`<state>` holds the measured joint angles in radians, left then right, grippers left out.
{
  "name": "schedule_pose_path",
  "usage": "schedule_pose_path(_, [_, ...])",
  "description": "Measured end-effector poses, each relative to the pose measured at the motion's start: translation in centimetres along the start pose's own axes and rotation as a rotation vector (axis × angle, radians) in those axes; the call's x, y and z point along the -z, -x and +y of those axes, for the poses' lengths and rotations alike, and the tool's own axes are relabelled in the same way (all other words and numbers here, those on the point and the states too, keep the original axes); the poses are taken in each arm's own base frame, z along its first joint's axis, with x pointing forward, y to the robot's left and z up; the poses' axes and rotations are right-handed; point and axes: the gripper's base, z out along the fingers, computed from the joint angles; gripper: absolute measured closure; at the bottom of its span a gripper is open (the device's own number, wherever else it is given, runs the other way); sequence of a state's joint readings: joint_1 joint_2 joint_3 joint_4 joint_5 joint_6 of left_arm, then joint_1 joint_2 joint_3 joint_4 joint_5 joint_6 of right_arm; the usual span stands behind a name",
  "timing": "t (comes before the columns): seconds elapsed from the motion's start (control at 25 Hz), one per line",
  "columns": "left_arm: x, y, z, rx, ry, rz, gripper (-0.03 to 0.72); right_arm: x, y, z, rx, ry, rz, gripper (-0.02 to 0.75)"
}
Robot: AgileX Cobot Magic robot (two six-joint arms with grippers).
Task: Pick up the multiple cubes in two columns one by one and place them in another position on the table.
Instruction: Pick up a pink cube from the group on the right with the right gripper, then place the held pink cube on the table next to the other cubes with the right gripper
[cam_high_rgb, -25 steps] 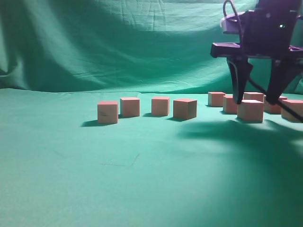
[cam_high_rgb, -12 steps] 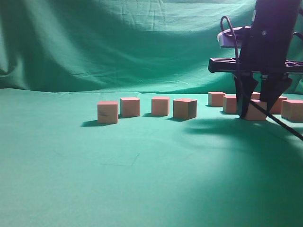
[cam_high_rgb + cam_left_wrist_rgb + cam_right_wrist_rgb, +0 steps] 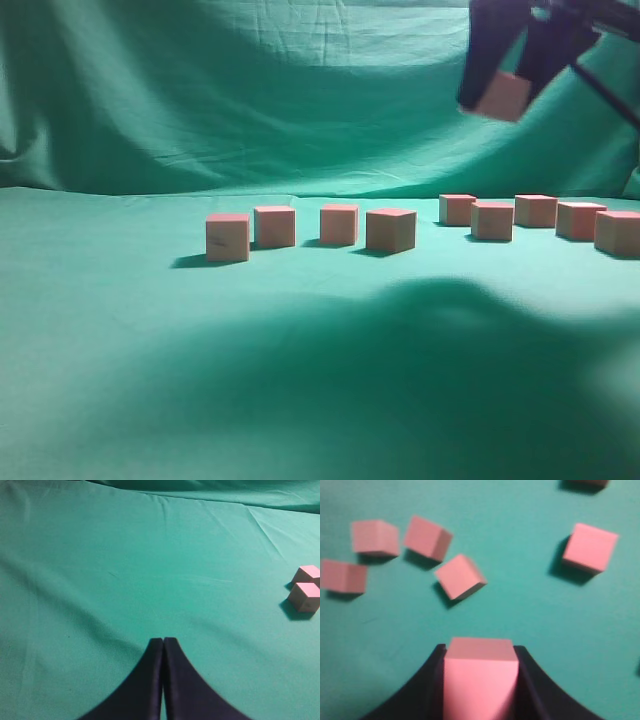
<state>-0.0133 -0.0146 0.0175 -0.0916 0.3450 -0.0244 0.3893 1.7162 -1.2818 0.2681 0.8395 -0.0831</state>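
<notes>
**Cube lifted high at far right, clamped in the right gripper**

Cube (image 3: 503, 97) held well above the table (image 3: 300, 400), pinched between the dark fingers (image 3: 478, 70) of the right gripper (image 3: 510, 85) near the top right of the exterior view. Seen from the right wrist as a pink block (image 3: 479, 675) filling the gap of the gripper (image 3: 480, 680), both sides touching the pads.

Nearest on the green cloth: a broad shadow across the front. Beyond it, a row of 4 cubes at centre, leftmost (image 3: 228, 237) slightly nearer, then (image 3: 274, 226), (image 3: 339, 224) and (image 3: 390, 230). Farther right, 5 more cubes, from (image 3: 457, 209) through (image 3: 492, 220), (image 3: 536, 210), (image 3: 580, 220) to the one cut by the right edge (image 3: 619, 233). Behind everything, a draped green backdrop (image 3: 250, 90).

Left gripper (image 3: 163, 645) clenched with nothing between its tips, over bare cloth; 2 cubes (image 3: 304, 596), (image 3: 308, 573) just beside each other at the right edge of the left wrist view.
</notes>
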Motion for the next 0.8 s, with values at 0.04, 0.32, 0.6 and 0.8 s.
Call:
schedule_pose_path(0.04, [0.0, 0.0, 0.0, 0.000, 0.000, 0.000, 0.688, 0.5, -0.2, 0.6, 0.011, 0.060, 0.010, 0.468])
schedule_pose_path(0.32, [0.0, 0.0, 0.0, 0.000, 0.000, 0.000, 0.688, 0.1, -1.4, 6.2, 0.229, 0.163, 0.036, 0.468])
schedule_pose_path(0.6, [0.0, 0.0, 0.0, 0.000, 0.000, 0.000, 0.688, -3.6, -1.8, 11.7, 0.355, 0.160, 0.078, 0.468])
schedule_pose_path(0.8, [0.0, 0.0, 0.0, 0.000, 0.000, 0.000, 0.688, -6.7, -0.5, 13.7, 0.350, 0.136, 0.157, 0.468])
